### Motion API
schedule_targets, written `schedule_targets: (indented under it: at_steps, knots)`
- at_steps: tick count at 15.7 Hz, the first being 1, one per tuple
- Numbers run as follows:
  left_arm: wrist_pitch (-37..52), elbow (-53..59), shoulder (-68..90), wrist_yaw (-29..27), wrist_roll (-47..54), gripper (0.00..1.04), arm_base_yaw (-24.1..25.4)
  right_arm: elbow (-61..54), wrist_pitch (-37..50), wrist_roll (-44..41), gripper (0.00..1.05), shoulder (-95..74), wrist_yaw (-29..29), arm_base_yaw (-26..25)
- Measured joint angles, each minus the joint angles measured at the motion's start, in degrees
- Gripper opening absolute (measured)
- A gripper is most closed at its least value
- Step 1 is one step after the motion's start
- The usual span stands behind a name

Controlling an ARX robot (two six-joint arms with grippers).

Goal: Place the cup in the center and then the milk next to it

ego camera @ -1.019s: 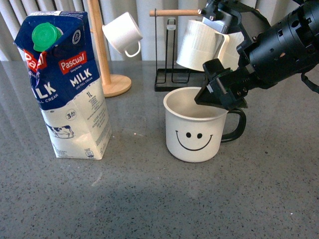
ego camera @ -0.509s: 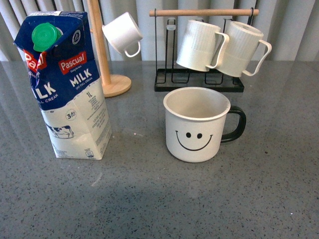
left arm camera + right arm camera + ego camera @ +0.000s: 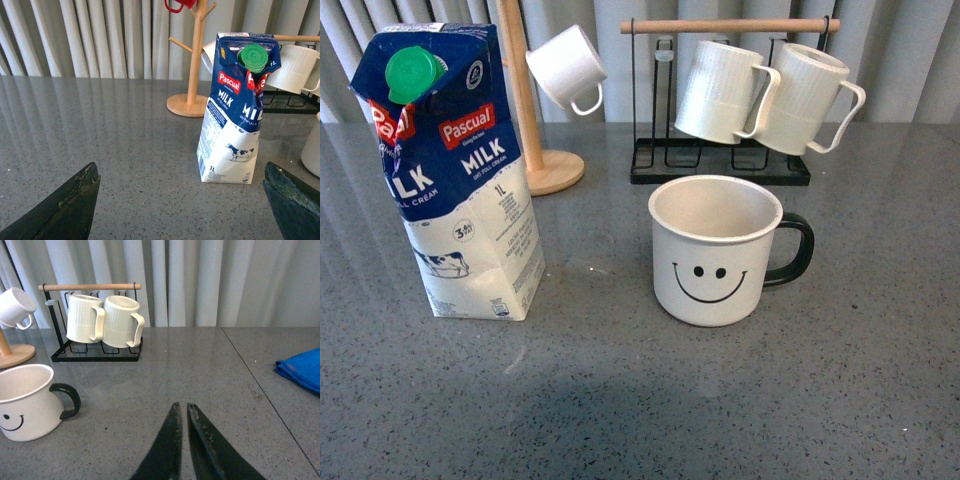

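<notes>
The cup (image 3: 712, 252), off-white with a black smiley face and black handle, stands upright on the grey table near the middle of the front view; it also shows in the right wrist view (image 3: 24, 402). The milk (image 3: 450, 175), a blue-and-white carton with a green cap, stands upright to the cup's left, a gap between them. In the left wrist view the milk (image 3: 236, 112) is ahead of my left gripper (image 3: 182, 172), which is open and empty. My right gripper (image 3: 182, 407) is shut on nothing, off to the cup's right. Neither arm appears in the front view.
Behind the cup a black rack (image 3: 720, 165) carries two ribbed cream mugs (image 3: 722, 92). A wooden mug tree (image 3: 535, 160) holds a small white cup (image 3: 566, 68). A blue cloth (image 3: 302, 369) lies on the table at the far right.
A second ago my right arm hung over the cup's handle side; it has since withdrawn out of the front view. Cup and milk have not moved.
</notes>
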State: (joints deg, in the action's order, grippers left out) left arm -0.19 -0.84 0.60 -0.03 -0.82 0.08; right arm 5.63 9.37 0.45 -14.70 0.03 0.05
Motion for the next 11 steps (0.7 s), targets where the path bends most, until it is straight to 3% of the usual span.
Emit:
schedule_targets:
  at_steps: [8, 11]
  knots:
    - [0.0, 0.0, 0.0, 0.0, 0.0, 0.98, 0.0, -2.5, -1.7, -0.2, 0.02, 4.0, 0.0, -0.1]
    - [0.0, 0.0, 0.0, 0.0, 0.0, 0.98, 0.0, -3.6, -10.1, -0.2, 0.02, 12.4, -0.1, -0.1]
